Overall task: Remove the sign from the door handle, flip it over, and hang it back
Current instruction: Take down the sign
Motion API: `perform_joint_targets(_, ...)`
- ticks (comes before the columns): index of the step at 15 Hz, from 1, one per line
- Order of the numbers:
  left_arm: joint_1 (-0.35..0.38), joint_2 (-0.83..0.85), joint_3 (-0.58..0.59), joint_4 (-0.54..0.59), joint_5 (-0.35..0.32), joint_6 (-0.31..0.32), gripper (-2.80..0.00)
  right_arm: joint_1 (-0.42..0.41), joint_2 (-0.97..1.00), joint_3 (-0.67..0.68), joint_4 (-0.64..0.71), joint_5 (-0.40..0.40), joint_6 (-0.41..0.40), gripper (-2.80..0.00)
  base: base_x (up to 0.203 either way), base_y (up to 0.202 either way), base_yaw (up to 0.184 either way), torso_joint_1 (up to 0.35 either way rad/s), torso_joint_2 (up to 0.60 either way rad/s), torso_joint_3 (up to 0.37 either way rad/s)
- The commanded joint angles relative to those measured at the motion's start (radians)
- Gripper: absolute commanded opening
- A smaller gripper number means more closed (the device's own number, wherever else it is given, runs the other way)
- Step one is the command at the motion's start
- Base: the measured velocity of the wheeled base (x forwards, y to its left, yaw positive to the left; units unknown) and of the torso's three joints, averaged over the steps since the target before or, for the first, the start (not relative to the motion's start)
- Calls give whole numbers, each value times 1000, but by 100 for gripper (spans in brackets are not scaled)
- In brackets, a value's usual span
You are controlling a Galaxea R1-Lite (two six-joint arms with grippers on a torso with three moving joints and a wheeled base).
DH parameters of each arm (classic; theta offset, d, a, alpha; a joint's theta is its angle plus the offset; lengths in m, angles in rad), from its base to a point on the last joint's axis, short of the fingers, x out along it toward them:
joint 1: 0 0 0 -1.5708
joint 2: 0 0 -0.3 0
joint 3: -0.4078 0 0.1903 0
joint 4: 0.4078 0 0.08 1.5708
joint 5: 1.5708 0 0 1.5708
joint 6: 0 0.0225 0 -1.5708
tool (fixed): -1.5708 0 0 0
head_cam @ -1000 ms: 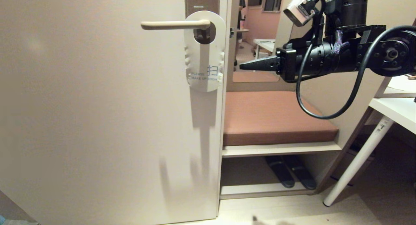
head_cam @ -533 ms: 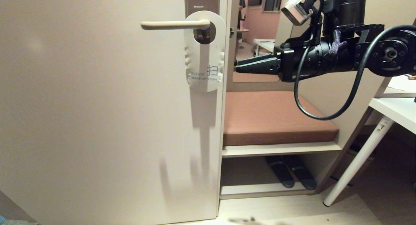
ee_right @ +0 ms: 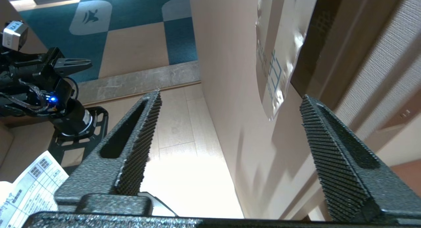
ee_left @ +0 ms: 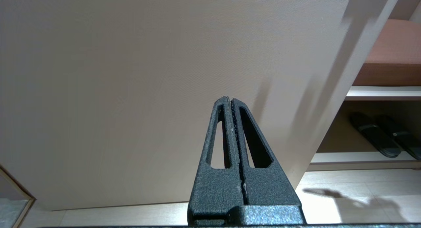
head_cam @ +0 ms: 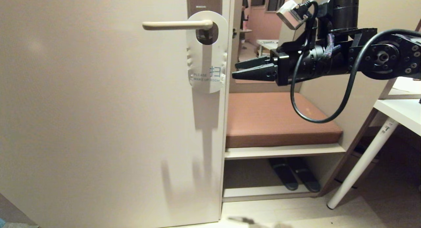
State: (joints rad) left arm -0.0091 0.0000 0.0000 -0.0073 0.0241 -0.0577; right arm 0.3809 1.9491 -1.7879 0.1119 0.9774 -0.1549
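Note:
The sign (head_cam: 206,57) hangs by its round hole on the cream door handle (head_cam: 177,24), white face out, reading "PLEASE MAKE UP ROOM". My right gripper (head_cam: 235,70) is level with the sign's lower half, a short way to its right and apart from it, jaws open and empty. In the right wrist view the sign (ee_right: 279,53) lies ahead, between the spread fingers (ee_right: 144,132). My left gripper (ee_left: 230,99) is shut on nothing, low down, facing the bottom of the door.
The door (head_cam: 98,116) stands ajar at its right edge. Beyond it is a padded brown bench (head_cam: 279,119) with dark slippers (head_cam: 292,177) underneath. A white table leg (head_cam: 361,162) slants at the right.
My right gripper has gone from shut to wide open and has moved left toward the sign. The sign, the handle and the left arm have not moved.

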Motion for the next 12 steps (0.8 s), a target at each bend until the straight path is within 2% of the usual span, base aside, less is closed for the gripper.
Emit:
perform_joint_targets(1,0,0,0,0,0,-1,-280,6,23,-20,0,7,0,0,0,0,0,0,0,0)
perform_joint_targets(8,0,0,0,0,0,-1,-280,7,87,-60,-44,94,11,0,0,0,0,0,0,0)
perform_joint_targets(12,0,0,0,0,0,-1,-280,9,136,-141,-41,135,35,0,0,0,0,0,0,0)
